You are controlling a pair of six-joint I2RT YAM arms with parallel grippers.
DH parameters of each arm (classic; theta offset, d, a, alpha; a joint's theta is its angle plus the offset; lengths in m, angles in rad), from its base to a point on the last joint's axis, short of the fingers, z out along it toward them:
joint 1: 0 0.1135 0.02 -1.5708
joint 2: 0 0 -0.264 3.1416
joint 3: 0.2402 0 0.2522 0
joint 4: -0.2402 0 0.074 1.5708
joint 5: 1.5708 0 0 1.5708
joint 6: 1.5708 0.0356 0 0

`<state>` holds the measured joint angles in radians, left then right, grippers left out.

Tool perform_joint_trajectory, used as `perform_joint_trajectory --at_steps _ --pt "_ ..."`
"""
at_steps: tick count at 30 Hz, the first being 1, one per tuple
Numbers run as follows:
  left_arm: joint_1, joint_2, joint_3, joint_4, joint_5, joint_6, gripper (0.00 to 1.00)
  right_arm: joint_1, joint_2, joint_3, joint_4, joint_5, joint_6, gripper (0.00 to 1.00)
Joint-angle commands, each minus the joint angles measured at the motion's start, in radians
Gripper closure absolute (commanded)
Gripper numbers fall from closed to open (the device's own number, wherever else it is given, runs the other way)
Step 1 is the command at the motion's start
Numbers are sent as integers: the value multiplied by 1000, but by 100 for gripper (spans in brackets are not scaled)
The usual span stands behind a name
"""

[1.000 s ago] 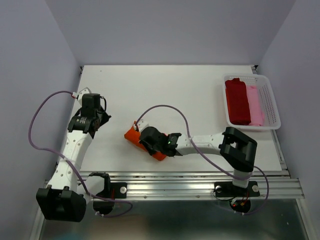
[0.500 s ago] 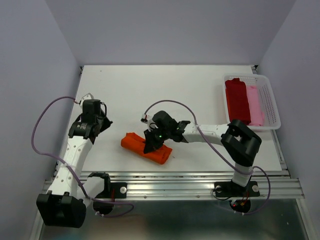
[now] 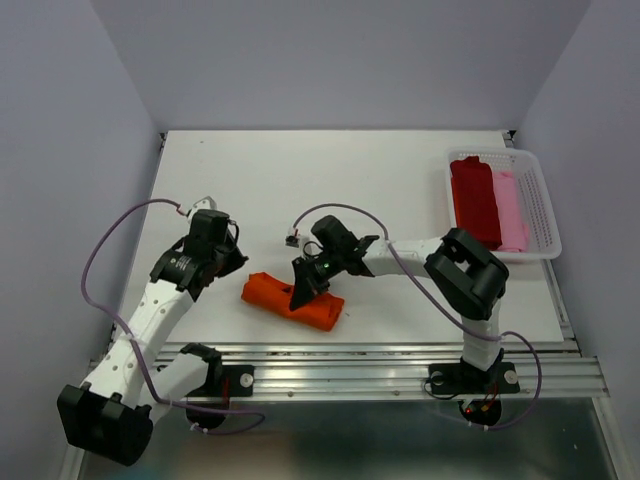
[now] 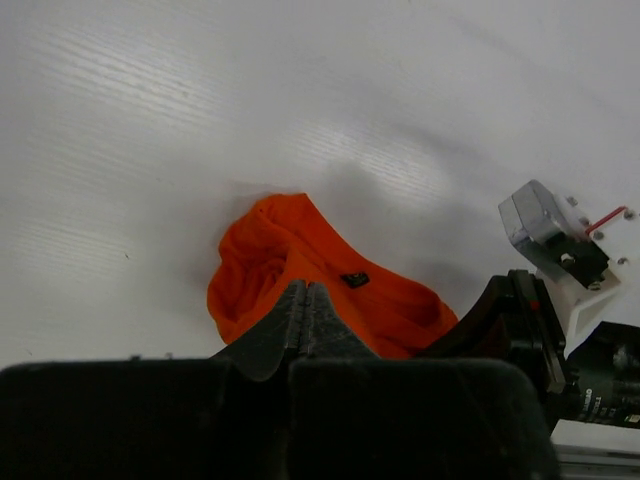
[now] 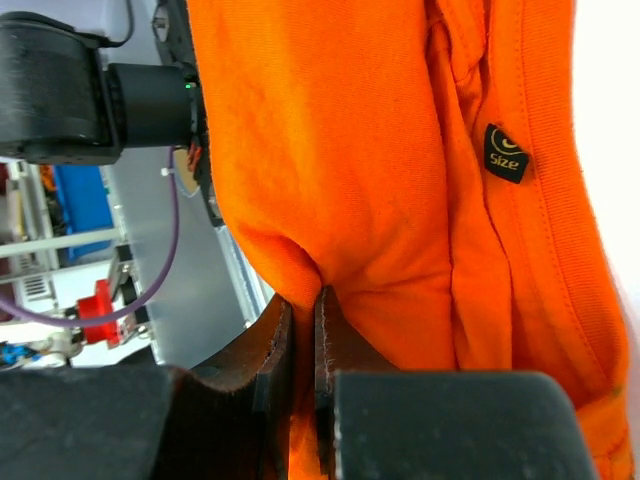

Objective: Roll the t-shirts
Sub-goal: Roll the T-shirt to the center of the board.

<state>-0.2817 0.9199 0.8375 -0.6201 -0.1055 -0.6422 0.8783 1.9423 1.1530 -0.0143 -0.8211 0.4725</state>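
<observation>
The bright orange t-shirt (image 3: 290, 300) lies as a short roll on the white table near the front, also in the left wrist view (image 4: 300, 260) and the right wrist view (image 5: 400, 180). My right gripper (image 3: 303, 290) is shut on a fold of the orange t-shirt, cloth pinched between its pads (image 5: 302, 310). My left gripper (image 3: 232, 262) is shut and empty, just left of the roll's left end, its tips (image 4: 305, 296) close to the cloth. A dark red t-shirt (image 3: 474, 200) and a pale pink t-shirt (image 3: 510, 210) lie rolled in the basket.
A white plastic lattice basket (image 3: 545, 205) stands at the table's right edge. The metal rail (image 3: 350, 365) with the arm bases runs along the front edge. Purple cables (image 3: 110, 250) loop beside the left arm. The right arm (image 3: 420, 260) stretches across the table.
The right gripper has turned and shifted back a little with the orange t-shirt. The left gripper has moved right and forward, close to the roll's left end.
</observation>
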Motion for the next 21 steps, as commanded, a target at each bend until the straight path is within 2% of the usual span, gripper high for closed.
perform_joint_trajectory --at_steps 1,8,21 --pt "-117 3 -2 -93 -108 -108 100 -22 17 48 51 -93 18 99" --pt "-198 -9 -58 -46 -39 -181 100 -71 30 47 50 -138 11 99" --pt "-323 86 -92 28 -48 -246 100 -99 90 54 88 -210 38 99"
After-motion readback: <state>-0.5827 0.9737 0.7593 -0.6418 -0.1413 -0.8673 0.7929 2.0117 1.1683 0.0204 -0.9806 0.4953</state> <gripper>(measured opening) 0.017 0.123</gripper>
